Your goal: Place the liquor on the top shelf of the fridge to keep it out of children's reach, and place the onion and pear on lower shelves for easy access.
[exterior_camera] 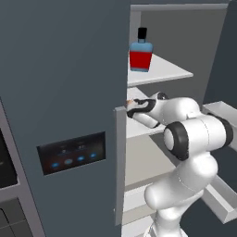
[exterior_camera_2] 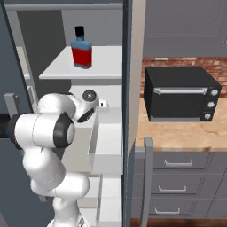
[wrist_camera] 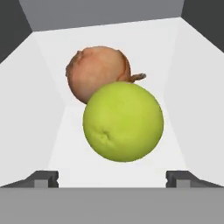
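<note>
Inside, hand (wrist_camera: 112,178) wide apart, pear (wrist_camera: 123,121) just ahead, seemingly touching onion (wrist_camera: 97,72) behind.

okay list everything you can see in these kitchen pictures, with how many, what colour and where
liquor: one, blue with red label, black cap, upright on top shelf
onion: one, brown-orange, on a lower shelf, behind pear
pear: one, yellow-green, in front of onion
fridge: one, slate grey-blue, door open
toaster oven: one, black, on wooden counter
drawers: several, grey, under counter
gripper: one, dark tips, open, before pear
</note>
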